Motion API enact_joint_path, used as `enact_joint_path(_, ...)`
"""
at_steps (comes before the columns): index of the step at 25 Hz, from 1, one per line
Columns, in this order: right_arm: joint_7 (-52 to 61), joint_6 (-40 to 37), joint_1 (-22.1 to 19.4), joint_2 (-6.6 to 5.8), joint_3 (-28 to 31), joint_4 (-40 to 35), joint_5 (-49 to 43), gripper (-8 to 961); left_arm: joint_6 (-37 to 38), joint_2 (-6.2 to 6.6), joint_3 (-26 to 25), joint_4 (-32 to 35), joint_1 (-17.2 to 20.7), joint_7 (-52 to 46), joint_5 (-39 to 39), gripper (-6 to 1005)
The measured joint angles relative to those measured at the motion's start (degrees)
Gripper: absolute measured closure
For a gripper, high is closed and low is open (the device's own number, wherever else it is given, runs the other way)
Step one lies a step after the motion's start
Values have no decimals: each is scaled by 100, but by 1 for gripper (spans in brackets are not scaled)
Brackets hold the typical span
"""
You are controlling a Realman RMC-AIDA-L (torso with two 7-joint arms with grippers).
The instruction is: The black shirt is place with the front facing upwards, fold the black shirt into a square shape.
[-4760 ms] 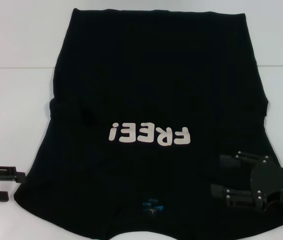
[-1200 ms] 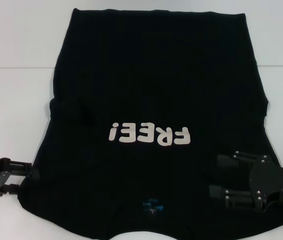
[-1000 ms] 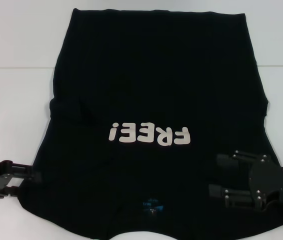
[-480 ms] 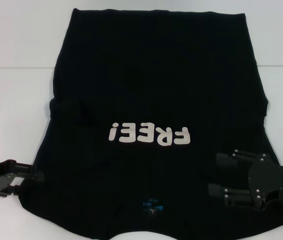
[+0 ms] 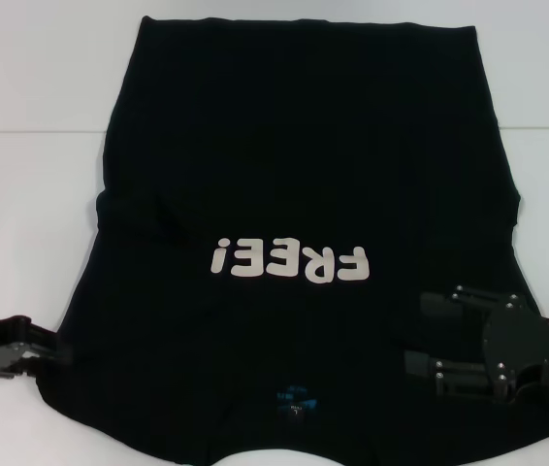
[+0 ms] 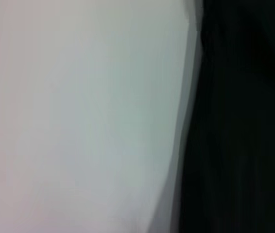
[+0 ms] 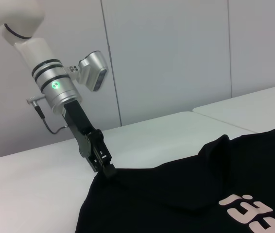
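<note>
A: Status on the tabletop [image 5: 22, 78]?
B: White, with a seam line running across it on both sides of the shirt [image 5: 294, 184]. The shirt is spread flat, front up, and takes most of the head view. Its hem is at the far edge and its collar is nearest the robot.

A: Print side confirmed?
B: Yes. The white "FREE!" lettering [image 5: 289, 262] reads upside down from the head, about mid-chest. The blue neck label [image 5: 295, 398] sits below it at the collar.

A: Left gripper [image 5: 53, 351]?
B: Low at the shirt's left edge, by the sleeve nearest the robot. In the right wrist view it [image 7: 106, 170] comes down at a slant with its tip on the cloth corner, which is slightly puckered there. The jaws are closing on the shirt edge. The left wrist view only shows the shirt border [image 6: 234, 145] against the white surface.

A: Right gripper [image 5: 428, 335]?
B: Over the shirt's right side near the collar, level with the label. The jaws are apart, one finger [image 5: 444, 309] above the other in the head view, and nothing is between them. Can't tell if they touch the cloth.
</note>
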Motion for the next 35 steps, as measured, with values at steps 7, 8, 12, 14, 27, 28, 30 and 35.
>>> enact_joint_path(7, 0, 0, 2, 0, 0, -1, 3, 141, 1, -22, 23, 64, 20, 8, 11, 713)
enact_joint_path(8, 0, 0, 5, 0, 0, -1, 6, 141, 1, -21, 23, 61, 20, 14, 13, 737)
enact_joint_path(12, 0, -1, 7, 0, 0, -1, 10, 141, 2, -22, 24, 52, 20, 29, 16, 832)
enact_joint_path(14, 0, -1, 8, 0, 0, -1, 11, 141, 11, -25, 24, 50, 20, 36, 17, 881)
enact_joint_path(27, 2042, -181, -49, -178, 9, -678, 46, 143, 457, -3, -710, -11, 65, 548, -390, 976)
enact_joint_path(28, 2502, -224, -48, -239, 6, -840, -6, 143, 508, 19, -817, -34, 69, 602, -440, 976)
enact_joint_path(30, 3368, -343, -27, -393, -3, -1115, -144, 143, 580, 81, -1008, -114, 76, 710, -542, 976)
enact_joint_path(35, 5561, -975, 188, -939, -41, -1506, -725, 144, 601, 158, -1170, -260, 81, 925, -587, 977)
